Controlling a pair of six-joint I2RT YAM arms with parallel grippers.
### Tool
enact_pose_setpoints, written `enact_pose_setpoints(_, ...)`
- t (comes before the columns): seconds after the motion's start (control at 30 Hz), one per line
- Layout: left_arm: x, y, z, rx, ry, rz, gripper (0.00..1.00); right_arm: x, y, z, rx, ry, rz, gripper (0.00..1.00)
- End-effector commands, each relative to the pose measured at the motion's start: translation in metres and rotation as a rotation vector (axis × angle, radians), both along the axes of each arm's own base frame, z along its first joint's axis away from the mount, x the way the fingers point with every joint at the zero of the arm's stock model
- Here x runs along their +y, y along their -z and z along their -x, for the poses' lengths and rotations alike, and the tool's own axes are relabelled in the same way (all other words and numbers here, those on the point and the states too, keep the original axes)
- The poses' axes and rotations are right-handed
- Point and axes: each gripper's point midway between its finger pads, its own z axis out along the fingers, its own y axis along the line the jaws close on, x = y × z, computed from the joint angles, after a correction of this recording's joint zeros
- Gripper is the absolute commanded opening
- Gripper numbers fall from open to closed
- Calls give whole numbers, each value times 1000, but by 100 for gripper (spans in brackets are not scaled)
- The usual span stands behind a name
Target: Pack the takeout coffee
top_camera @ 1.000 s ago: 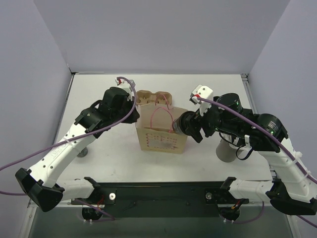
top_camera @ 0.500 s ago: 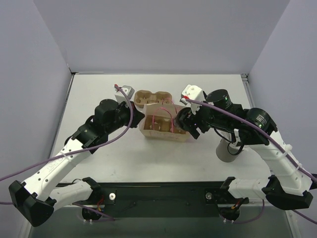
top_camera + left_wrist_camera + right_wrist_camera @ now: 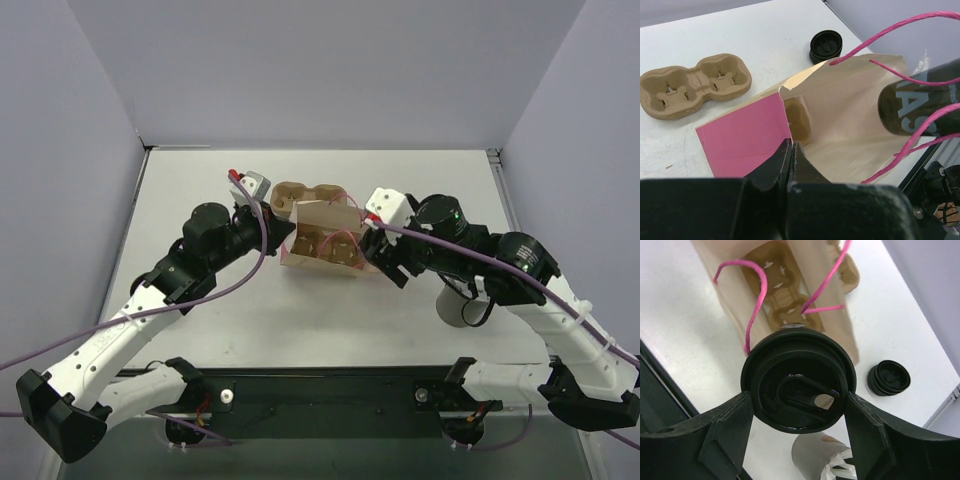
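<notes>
**A:** Since a second ago the paper bag (image 3: 325,212) has gone from standing upright to leaning over. It also sits farther from the arm bases, and the top view now looks into its mouth.

**B:** What's in it?

**A:** A brown pulp tray (image 3: 782,295) of rough moulded fibre, with its rounded wells showing at the bottom of the bag.

**B:** And the coffee?

**A:** The takeout coffee cup (image 3: 799,375) is black with a round black lid. The right gripper (image 3: 797,407) grips it by its sides. It hangs at the bag's mouth between the pink twine handles (image 3: 762,292), over the tray and not in a well. The left wrist view shows white lettering on its wall.

**B:** The other arm?

**A:** The left gripper (image 3: 791,150) is pinched on the bag's edge, jaws together on the kraft paper, right beside the bag's flat pink panel.

**B:** Anything else out there?

**A:** A second pulp tray (image 3: 692,85), two-lobed, lies on the white table (image 3: 755,25) beyond the bag. A stack of black lids (image 3: 826,46), round and ridged, sits past the bag's far corner. A smooth grey cylinder (image 3: 452,310) stands by the right arm.
</notes>
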Motion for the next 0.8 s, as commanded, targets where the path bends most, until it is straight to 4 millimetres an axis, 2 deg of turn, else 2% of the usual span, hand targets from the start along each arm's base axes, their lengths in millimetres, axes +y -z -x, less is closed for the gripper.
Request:
enact_pose_setpoints(0.0,-3,-22,6,-74,38,71,0,6,24,9,-7,-59,57,43)
enact_pose_setpoints(0.1,-3,-18,12,-78,55,91,0,9,42,11,-28,-56,93,44)
enact_pose_setpoints(0.17,-6,-20,15,-123,88,99,0,13,38,4,-83,-41,82,44)
enact_pose_setpoints(0.2,-6,-6,18,-124,102,83,0,14,45,1,-90,-39,100,43)
enact_pose_setpoints(0.3,-7,5,20,-167,138,77,0,23,43,-9,-152,-65,113,43)
enact_pose_setpoints(0.47,-9,4,20,-189,165,58,0,30,47,-21,-208,-92,167,43)
enact_pose_setpoints(0.6,-8,3,20,-215,168,56,0,34,59,-28,-252,-140,226,44)
enact_pose_setpoints(0.77,-7,3,18,-253,198,40,0,40,53,-44,-262,-122,190,44)
